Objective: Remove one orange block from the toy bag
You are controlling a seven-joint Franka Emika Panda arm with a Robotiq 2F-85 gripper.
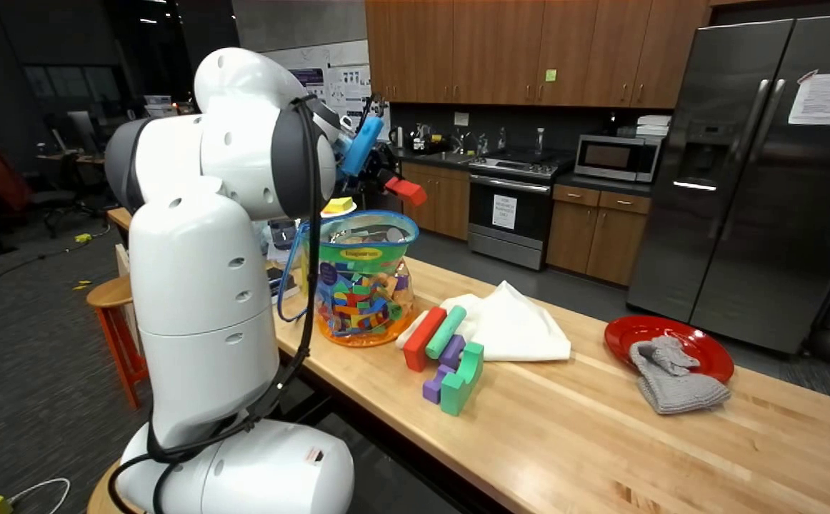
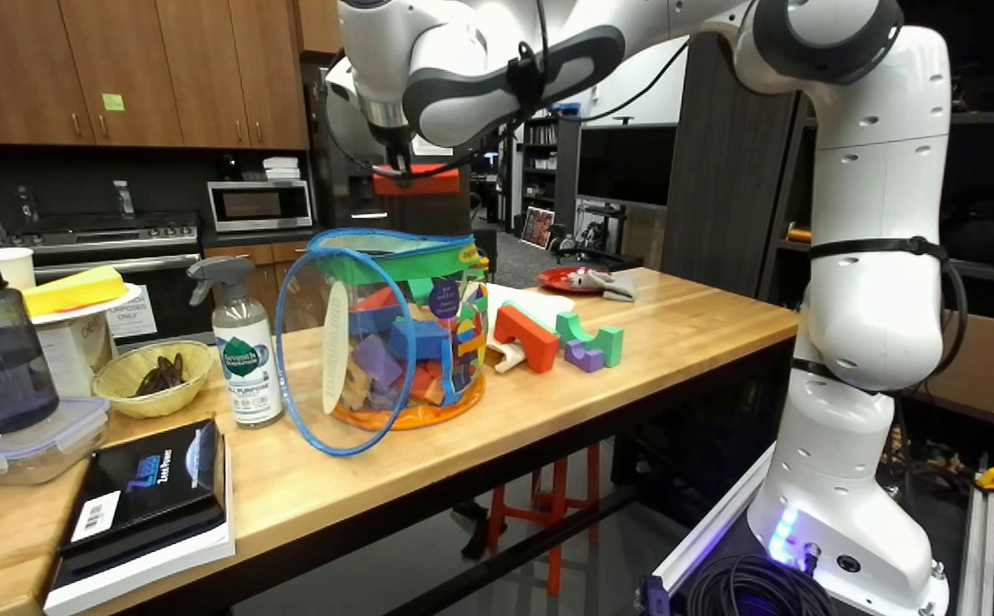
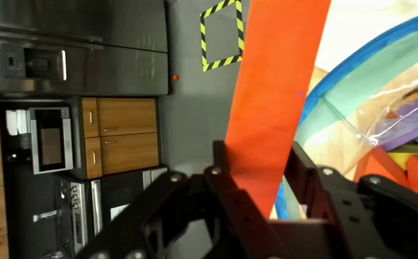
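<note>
The toy bag (image 1: 386, 265) stands upright on the wooden table, its top open, with multicoloured blocks showing through its clear wall. It shows in an exterior view (image 2: 420, 265) with its blue handle hoop hanging down the near side. In the wrist view, its blue rim (image 3: 338, 66) is at the right. My gripper (image 3: 257, 154) is shut on a long orange block (image 3: 272, 82), which looks redder in both exterior views (image 1: 406, 190) (image 2: 428, 182). The block is in the air above the bag's rim and outside the bag. The gripper is partly hidden in both exterior views.
Red, green and purple blocks (image 1: 461, 382) lie on the table beside the bag, by a white cloth (image 1: 522, 328). A red plate (image 1: 701, 350) with a grey cloth lies farther along. A spray bottle (image 2: 247, 368), basket (image 2: 155, 402) and books (image 2: 150, 505) stand on the bag's other side.
</note>
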